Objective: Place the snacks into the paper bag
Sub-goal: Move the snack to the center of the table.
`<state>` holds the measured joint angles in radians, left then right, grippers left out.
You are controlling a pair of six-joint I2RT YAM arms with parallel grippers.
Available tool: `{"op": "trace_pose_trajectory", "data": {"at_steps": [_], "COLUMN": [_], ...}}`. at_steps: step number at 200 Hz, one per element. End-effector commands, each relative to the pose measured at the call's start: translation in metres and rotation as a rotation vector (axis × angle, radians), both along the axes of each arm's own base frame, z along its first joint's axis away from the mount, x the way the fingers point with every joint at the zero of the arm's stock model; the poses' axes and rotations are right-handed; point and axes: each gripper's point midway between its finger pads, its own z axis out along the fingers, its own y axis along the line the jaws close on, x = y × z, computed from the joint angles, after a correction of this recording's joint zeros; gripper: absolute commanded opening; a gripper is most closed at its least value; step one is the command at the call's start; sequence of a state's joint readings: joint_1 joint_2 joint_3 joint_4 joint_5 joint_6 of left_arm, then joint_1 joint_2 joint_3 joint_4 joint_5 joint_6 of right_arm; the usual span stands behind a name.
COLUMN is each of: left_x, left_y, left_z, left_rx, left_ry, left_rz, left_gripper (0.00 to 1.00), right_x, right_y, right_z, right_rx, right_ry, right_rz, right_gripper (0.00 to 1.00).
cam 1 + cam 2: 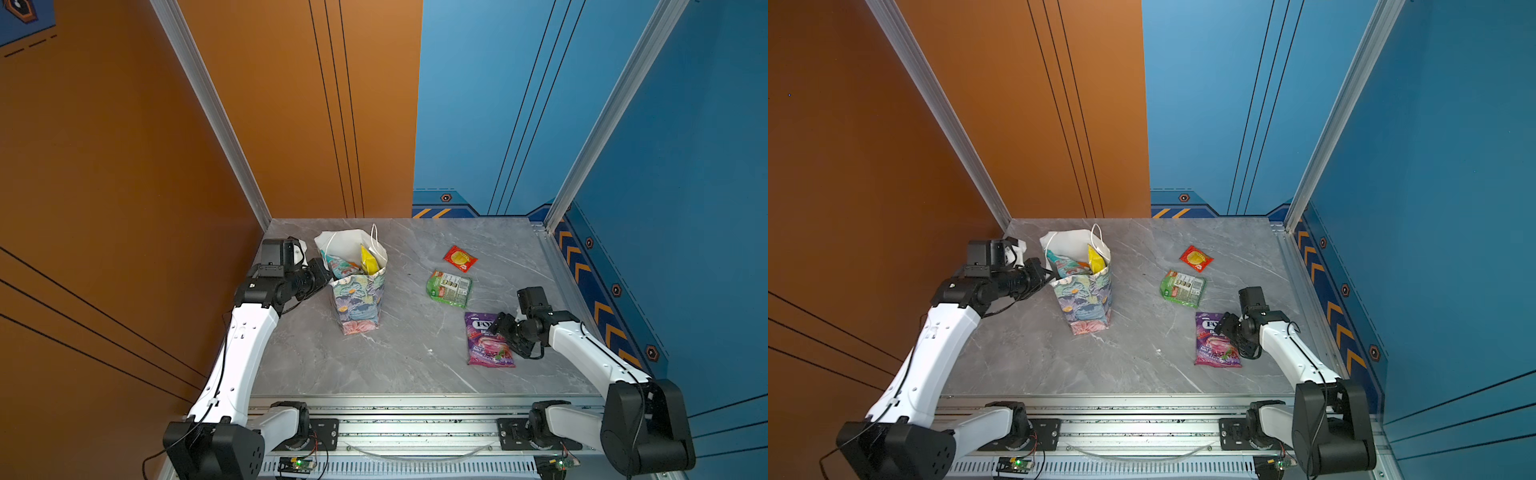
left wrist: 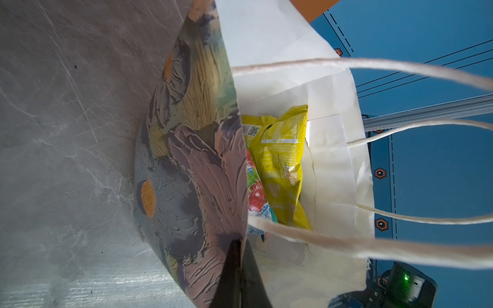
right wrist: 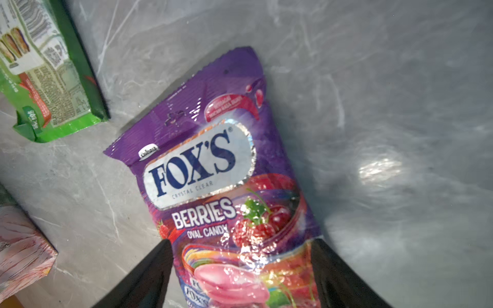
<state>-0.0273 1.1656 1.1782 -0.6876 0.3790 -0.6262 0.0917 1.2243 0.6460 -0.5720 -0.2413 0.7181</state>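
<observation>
- The left gripper (image 2: 238, 242) is closed tight on the rim of the paper bag (image 1: 359, 299), pinching the printed wall on the side facing that arm. The arm reaches in slanted down from the bag's left, with its wrist raised off the table (image 1: 399, 357).
- The paper bag stands upright toward the table's back left with its mouth open. A teal packet (image 1: 341, 266) and a yellow packet (image 1: 369, 259) show inside; anything beneath them is hidden.
- 3 snacks lie outside on the table's right half: a small red packet (image 1: 460, 258) farthest back, a green packet (image 1: 449, 289) just nearer, and the purple FOX'S packet (image 1: 486, 340) nearest.
- The task looks well along, with those 3 packets left to bag.
- The right gripper (image 3: 240, 245) stands wide open with 1 finger either side of the purple packet's lower half, gripping nothing. Its wrist is pitched down, low over the table.
</observation>
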Motion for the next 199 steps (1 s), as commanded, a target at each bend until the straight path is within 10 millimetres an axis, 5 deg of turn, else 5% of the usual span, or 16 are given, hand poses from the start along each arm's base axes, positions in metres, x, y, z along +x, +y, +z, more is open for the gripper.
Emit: {"op": "trace_pose_trajectory", "data": {"at_steps": [1,88,140,199], "left_x": [-0.003,-0.003,-0.003,-0.001], "left_y": [-0.002,-0.002,-0.002,-0.002], "left_z": [0.0,0.003,0.002,0.0], "left_rx": [-0.021,-0.021,-0.019,-0.02], "left_ry": [0.001,-0.006,-0.005,0.0], "left_rz": [-0.006,-0.007,-0.008,-0.008], "left_gripper": [0.0,0.0,0.0,0.0], "right_x": [0.005,0.032,0.035,0.026], "right_y": [0.014,0.088,0.069,0.058], "right_z": [-0.004,0.003,0.021,0.005], "right_rx": [0.035,0.032,0.001,0.079], "right_ry": [-0.013,-0.067,-0.106,-0.088], "right_rz": [0.004,0.165,0.142,0.116], "right_gripper": [0.81,0.79,0.78,0.76]}}
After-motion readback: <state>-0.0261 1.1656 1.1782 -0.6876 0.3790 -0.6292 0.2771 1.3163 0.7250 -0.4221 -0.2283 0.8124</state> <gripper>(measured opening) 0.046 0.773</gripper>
